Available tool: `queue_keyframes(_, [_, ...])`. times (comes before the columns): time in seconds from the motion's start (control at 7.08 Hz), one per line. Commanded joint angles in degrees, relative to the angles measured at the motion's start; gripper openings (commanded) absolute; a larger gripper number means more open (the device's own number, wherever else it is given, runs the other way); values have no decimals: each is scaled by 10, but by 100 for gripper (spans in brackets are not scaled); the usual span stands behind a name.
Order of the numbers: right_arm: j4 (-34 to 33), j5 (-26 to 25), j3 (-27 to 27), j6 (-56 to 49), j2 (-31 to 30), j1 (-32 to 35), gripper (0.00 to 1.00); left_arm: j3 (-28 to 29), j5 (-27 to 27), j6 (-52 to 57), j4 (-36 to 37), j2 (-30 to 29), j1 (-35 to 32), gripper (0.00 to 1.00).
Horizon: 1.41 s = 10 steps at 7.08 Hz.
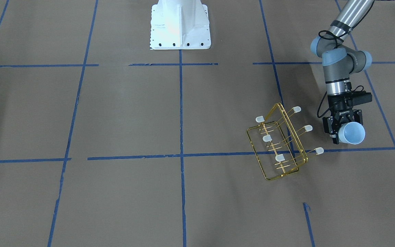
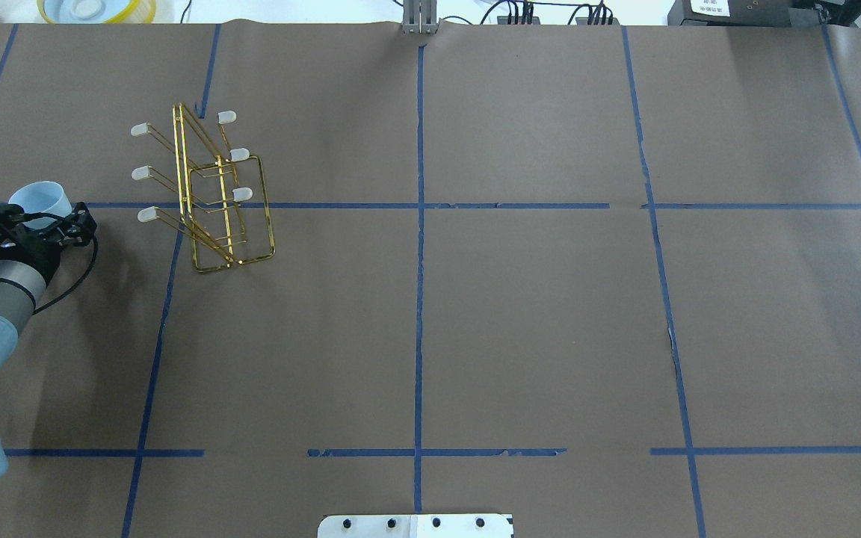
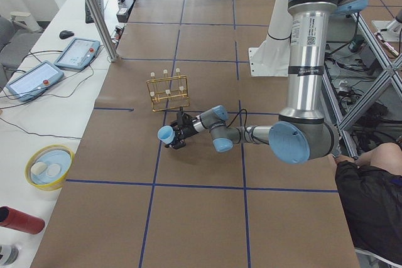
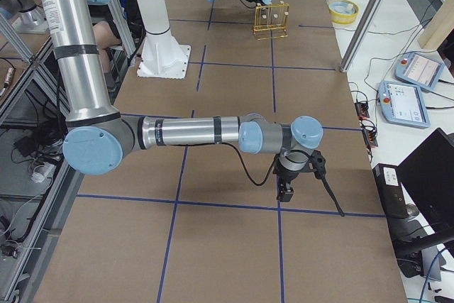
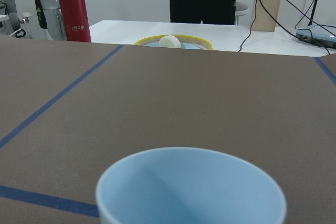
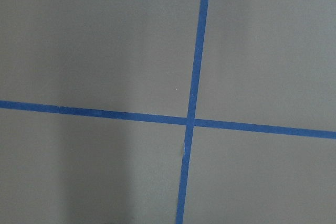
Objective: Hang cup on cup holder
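My left gripper (image 1: 344, 131) is closing around the cup (image 1: 354, 133), a pale light-blue tumbler standing upright on the table, rim pointing up. The cup fills the bottom of the left wrist view (image 5: 191, 187) and shows in the overhead view (image 2: 41, 198). The gold wire cup holder (image 1: 267, 138) stands beside it on the table, its capped prongs sticking out toward the cup; no cup hangs on it. It also shows in the overhead view (image 2: 242, 193). My right gripper (image 4: 285, 189) shows only in the exterior right view, low over the table far from both; I cannot tell whether it is open.
A yellow-rimmed bowl (image 5: 173, 41) and a red bottle (image 5: 73, 11) sit on the white bench past the table's far edge. The white robot base (image 1: 180, 25) is midway along the table's edge. Teach pendants (image 3: 31, 80) lie on the side bench.
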Motion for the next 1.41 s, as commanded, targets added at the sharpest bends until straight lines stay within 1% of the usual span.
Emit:
queue_keyframes(0.0, [0, 0, 0, 0, 0, 0, 100, -1, -17, 0, 0, 0, 0, 66])
queue_keyframes(0.14, [0, 0, 0, 0, 0, 0, 100, -2, -17, 3, 1, 0, -1, 50])
queue_keyframes(0.28, [0, 0, 0, 0, 0, 0, 100, -12, -17, 6, 2, 2, -3, 41])
queue_keyframes(0.42, [0, 0, 0, 0, 0, 0, 100, -44, -22, 14, 6, 6, -3, 35])
queue_keyframes(0.57, [0, 0, 0, 1, 0, 0, 100, -75, -47, 58, 8, 12, -19, 35])
queue_keyframes(0.71, [0, 0, 0, 0, 0, 0, 100, -106, -70, 77, 38, 13, -29, 35])
queue_keyframes(0.85, [0, 0, 0, 1, 0, 0, 100, -141, -73, 114, 62, 25, -31, 35])
queue_keyframes(0.99, [0, 0, 0, 0, 0, 0, 100, -168, -69, 183, 65, 26, -37, 35])
queue_keyframes(1.13, [0, 0, 0, 0, 0, 0, 100, -199, -68, 224, 107, 26, -43, 36])
queue_keyframes(1.27, [0, 0, 0, 0, 0, 0, 100, -235, -66, 312, 153, 37, -52, 68])
